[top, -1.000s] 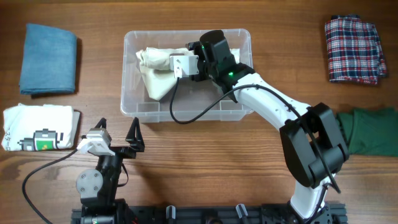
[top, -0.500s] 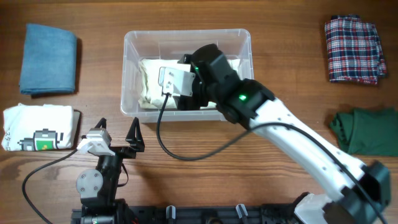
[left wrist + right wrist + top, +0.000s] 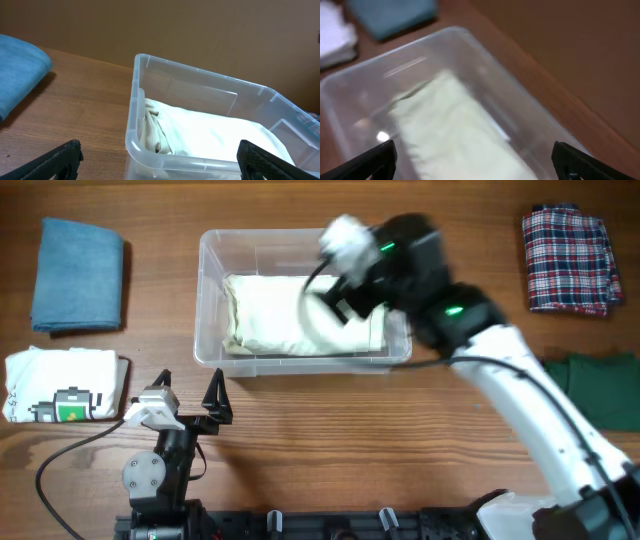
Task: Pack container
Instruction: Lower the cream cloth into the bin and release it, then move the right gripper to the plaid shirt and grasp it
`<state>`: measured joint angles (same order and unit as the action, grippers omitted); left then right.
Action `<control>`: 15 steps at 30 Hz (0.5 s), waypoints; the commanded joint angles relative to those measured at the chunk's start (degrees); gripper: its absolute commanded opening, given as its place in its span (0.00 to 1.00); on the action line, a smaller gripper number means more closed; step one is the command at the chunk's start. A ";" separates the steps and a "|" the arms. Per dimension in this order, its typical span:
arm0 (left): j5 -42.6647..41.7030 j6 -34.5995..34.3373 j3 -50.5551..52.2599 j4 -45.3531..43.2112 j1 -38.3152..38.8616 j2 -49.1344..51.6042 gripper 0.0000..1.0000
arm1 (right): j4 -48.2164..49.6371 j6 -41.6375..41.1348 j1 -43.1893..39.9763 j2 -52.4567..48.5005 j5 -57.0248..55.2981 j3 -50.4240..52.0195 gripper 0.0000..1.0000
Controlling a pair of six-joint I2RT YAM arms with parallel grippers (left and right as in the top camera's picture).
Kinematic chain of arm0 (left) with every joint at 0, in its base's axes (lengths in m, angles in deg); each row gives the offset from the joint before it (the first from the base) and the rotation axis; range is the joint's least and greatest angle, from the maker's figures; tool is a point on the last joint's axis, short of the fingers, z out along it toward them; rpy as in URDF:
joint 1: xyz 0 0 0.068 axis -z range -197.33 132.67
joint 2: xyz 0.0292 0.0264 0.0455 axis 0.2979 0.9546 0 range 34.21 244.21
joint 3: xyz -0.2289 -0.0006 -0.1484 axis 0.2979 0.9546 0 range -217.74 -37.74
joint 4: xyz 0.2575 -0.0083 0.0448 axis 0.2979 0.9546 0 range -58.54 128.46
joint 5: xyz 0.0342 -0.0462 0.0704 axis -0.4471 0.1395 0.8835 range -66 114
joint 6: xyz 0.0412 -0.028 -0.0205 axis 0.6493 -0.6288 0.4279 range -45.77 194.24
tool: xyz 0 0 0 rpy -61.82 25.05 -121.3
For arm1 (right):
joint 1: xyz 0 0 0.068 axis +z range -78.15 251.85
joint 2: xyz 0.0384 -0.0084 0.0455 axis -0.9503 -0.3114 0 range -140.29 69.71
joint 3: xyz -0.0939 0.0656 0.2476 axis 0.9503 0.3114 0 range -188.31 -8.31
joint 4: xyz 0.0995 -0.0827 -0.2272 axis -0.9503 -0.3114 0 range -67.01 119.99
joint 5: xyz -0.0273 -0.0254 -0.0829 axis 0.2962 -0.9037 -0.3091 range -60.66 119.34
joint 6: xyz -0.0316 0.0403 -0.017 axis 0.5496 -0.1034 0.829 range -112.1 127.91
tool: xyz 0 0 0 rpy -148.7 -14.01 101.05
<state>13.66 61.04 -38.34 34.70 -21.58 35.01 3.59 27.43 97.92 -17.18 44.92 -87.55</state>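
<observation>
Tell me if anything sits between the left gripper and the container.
Nothing visible does. The left gripper, jaws open, faces the container across bare table; the left wrist view shows its near wall straight ahead. The printed white shirt lies off to the gripper's left.

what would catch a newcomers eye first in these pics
The clear container in the middle of the table, with a folded cream cloth lying inside it. Above its right end hangs the blurred right arm, its fingers spread open over the cloth. Folded garments sit at the edges: a blue cloth far left, a plaid cloth far right.
</observation>
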 commanded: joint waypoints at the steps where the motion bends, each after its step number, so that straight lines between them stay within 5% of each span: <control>1: 0.13 0.94 0.26 0.24 0.00 -0.42 1.00 | 1.42 -8.61 -12.33 4.09 6.32 -0.76 1.00; 9: 0.13 0.94 0.26 0.24 0.00 -0.42 1.00 | 9.22 -15.08 -39.36 -2.05 11.26 -0.74 1.00; 15: 0.13 0.94 0.26 0.24 0.00 -0.42 1.00 | 15.58 -18.95 -49.75 -10.78 11.91 -0.74 1.00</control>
<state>13.66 61.04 -38.34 34.70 -21.58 35.01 16.93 12.46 52.33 -22.98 54.91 -87.57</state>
